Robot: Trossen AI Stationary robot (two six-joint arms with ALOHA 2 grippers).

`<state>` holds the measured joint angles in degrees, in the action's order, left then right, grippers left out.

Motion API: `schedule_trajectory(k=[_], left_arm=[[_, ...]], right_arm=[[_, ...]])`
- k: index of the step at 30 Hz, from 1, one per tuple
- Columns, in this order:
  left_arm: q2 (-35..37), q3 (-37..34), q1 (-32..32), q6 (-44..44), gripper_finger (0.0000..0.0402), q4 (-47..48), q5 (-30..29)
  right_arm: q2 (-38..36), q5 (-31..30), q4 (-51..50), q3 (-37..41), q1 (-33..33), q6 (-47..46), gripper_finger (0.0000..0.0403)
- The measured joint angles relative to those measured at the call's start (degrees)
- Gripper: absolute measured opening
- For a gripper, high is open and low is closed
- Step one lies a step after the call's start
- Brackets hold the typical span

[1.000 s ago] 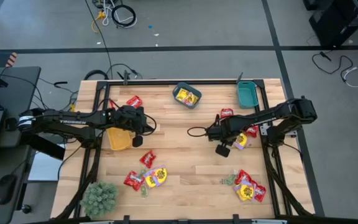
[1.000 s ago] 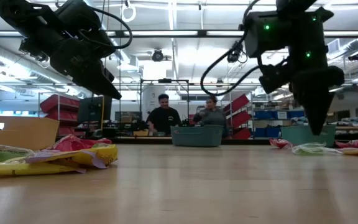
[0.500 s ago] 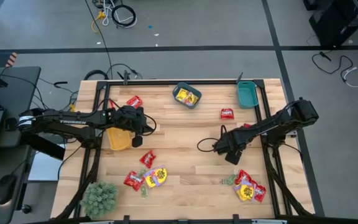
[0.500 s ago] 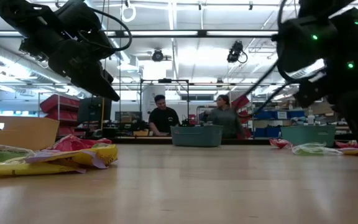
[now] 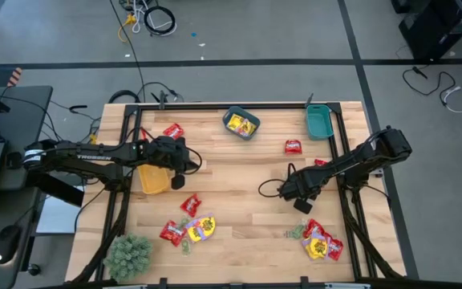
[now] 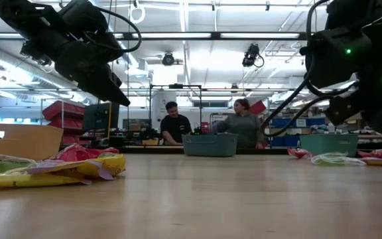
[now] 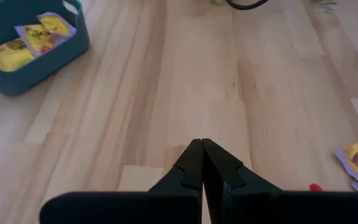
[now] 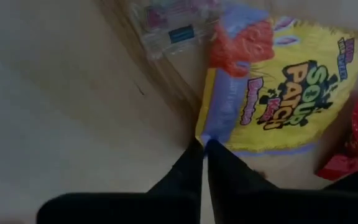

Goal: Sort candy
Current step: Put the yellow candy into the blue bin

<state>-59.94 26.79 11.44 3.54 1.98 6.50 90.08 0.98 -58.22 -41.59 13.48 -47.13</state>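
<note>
Right wrist view: the clenched right gripper [image 8: 204, 146] is touching a yellow-and-purple candy packet's [image 8: 278, 106] edge, grasping nothing. The left gripper [image 7: 202, 149] is hovering clenched over the bare wooden table [image 7: 260, 93].

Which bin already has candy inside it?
The dark blue plastic bin at the table's far middle holds yellow packets; the teal bin and yellow bin look empty.

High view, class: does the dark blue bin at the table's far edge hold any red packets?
No. The dark blue bin holds only yellow packets; a red packet lies outside it on the table.
</note>
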Motion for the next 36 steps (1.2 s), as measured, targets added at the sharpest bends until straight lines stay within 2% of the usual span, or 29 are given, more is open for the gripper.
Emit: schedule_trajectory(k=[9,13,16,20,26,31,36], left_arm=[[0.0,0.0,0.02,-0.86,0.0005,-0.66,-2.57],[0.0,0.0,0.02,-1.04,0.0005,-0.87,-4.1],[0.0,0.0,0.02,-1.24,0.0005,-0.87,-4.9],[0.0,0.0,0.02,-2.21,0.0005,-0.41,-5.95],[0.0,0.0,0.02,-2.25,0.0005,2.47,-6.03],[0.0,0.0,0.02,-2.24,0.0005,3.15,-5.99],[0.0,0.0,0.02,-2.26,0.0005,3.13,-5.9]], right_arm=[[0.13,-0.31,-9.38,-11.51,-0.09,2.08,0.0],[0.13,-4.43,-16.55,-18.84,-0.09,1.83,0.0],[0.13,-10.35,-22.02,-24.71,-0.38,0.43,0.0],[0.05,-13.59,-23.21,-29.26,-1.11,0.5,0.0001],[0.05,-8.6,-14.49,-24.02,-0.82,2.38,0.0038],[0.07,-7.35,-6.16,-16.51,-0.31,1.72,0.0112],[0.07,-6.18,-4.87,-10.03,-1.7,0.2,0.0192]])
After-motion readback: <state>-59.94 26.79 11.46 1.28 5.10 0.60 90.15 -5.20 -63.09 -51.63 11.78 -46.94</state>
